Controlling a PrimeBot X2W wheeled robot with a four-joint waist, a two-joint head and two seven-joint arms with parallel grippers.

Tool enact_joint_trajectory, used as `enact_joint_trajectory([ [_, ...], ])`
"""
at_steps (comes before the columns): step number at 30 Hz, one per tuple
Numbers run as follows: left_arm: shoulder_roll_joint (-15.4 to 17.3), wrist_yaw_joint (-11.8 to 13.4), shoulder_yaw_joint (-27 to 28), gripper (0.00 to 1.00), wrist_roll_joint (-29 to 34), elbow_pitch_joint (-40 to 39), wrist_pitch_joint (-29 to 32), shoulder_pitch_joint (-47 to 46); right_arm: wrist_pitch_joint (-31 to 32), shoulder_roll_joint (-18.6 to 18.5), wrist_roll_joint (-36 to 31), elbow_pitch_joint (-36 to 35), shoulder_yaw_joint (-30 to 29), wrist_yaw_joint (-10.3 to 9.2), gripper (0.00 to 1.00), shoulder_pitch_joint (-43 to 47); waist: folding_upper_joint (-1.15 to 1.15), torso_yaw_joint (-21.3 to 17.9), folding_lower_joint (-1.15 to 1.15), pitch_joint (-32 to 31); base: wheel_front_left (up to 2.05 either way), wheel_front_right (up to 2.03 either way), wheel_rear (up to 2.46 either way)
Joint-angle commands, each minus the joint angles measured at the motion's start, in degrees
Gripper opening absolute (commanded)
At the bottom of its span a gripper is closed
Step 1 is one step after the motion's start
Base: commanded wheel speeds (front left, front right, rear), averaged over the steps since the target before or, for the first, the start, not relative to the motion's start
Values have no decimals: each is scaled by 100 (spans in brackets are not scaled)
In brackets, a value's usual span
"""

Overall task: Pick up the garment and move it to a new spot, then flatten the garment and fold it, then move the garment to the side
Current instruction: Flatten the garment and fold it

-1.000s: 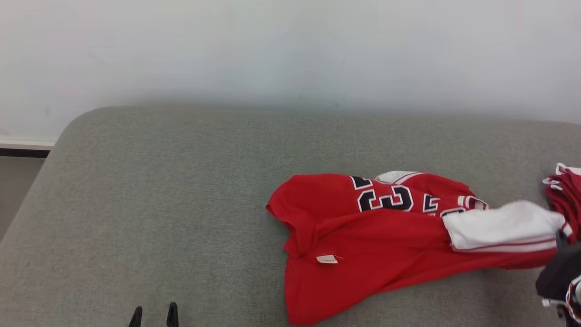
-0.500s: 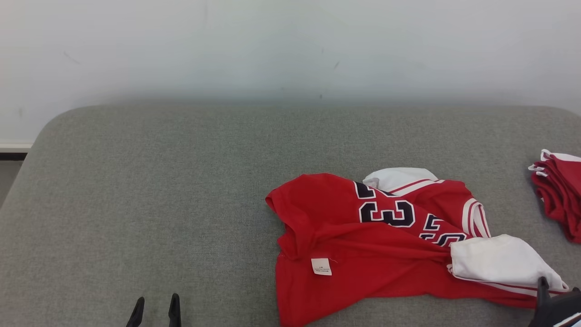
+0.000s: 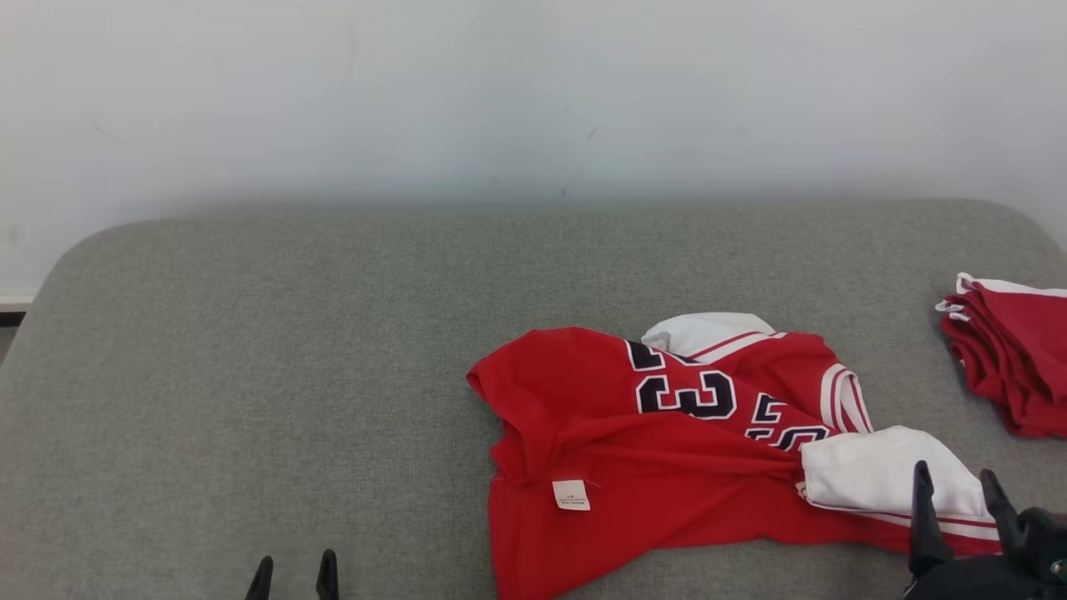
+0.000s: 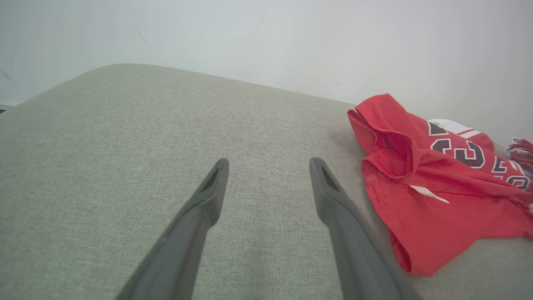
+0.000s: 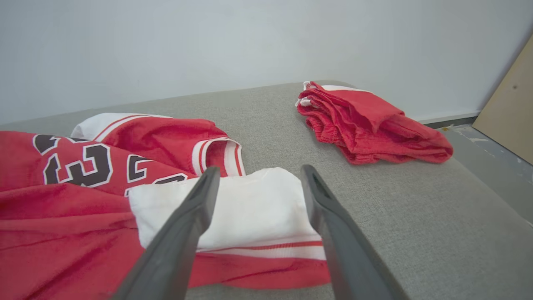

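The jersey (image 3: 667, 450) is lying crumpled on the right half of the grey cushion (image 3: 250, 375), its red body bunching, the number showing, and a white sleeve (image 3: 867, 471) flopping over its near right corner. The right tool (image 3: 954, 472) is hovering at that sleeve with jaws standing wide, gripping nothing. The left tool (image 3: 297, 558) is waiting wide and empty over bare cushion, well apart from the cloth. The jersey is looking light, thin and limp, and is probably going to sag and slide. Pinching one layer at a hem corner or shoulder seam, one tool per side, is looking like the soundest hold. A folded red pile (image 3: 1009, 358) is sitting far right.
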Motion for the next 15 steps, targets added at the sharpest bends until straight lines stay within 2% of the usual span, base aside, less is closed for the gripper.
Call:
enact_joint_trajectory([
  [1, 0, 10, -24, 100, -29, 27, -20, 52, -141, 3, 44, -71, 110, -15, 100, 123, 0, -51, 0, -46, 0, 0, 0],
  [8, 94, 10, -367, 100, -124, 180, -20, -160, -778, 3, 32, -423, 982, -15, 100, 506, 0, -244, 0, -93, 0, 0, 0],
  [15, 241, 10, -747, 100, -252, 467, -20, -575, -991, 2, 65, -608, 1624, -15, 100, 699, 0, -642, 0, -68, 0, 0, 0],
])
